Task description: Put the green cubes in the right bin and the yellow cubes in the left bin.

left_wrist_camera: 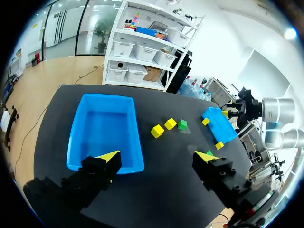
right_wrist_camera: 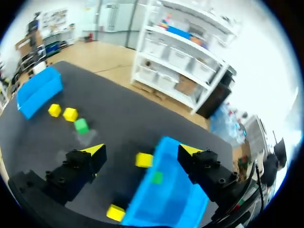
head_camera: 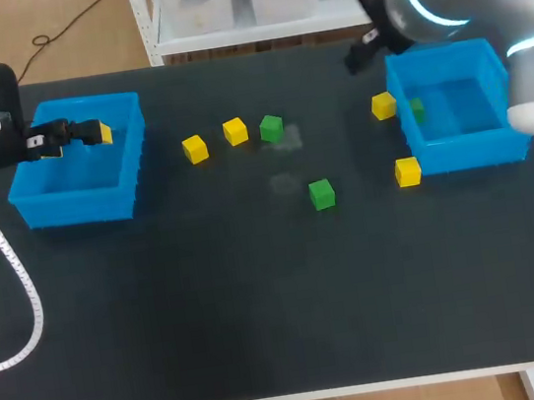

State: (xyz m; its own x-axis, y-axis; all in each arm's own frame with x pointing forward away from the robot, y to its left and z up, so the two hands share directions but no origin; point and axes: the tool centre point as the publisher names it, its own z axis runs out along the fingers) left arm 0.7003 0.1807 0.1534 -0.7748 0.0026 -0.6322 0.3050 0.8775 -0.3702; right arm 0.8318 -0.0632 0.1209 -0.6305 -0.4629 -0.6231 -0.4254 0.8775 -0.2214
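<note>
Now both claws gape wide and hold nothing: the left claw [left_wrist_camera: 156,159] hangs over the left bin [head_camera: 78,202], the right claw [right_wrist_camera: 141,152] by the far left corner of the right bin [head_camera: 465,154].
Both bins are smooth, open-topped rectangular tubs of bright blue, set near the far corners of the matte black worktop [head_camera: 263,310]; the cubes are small, flat-faced blocks. A green cube [head_camera: 416,109] lies inside the right bin by its left wall, and just outside that wall a yellow cube [head_camera: 383,105] shows below and between the right claw's fingers. A second yellow [head_camera: 407,172] sits at that bin's near left corner. Towards the far edge's middle, well to the right of the left claw, two yellows [head_camera: 195,149] [head_camera: 234,131] and a green [head_camera: 272,128] form a row; a last green [head_camera: 321,193] lies nearer.
</note>
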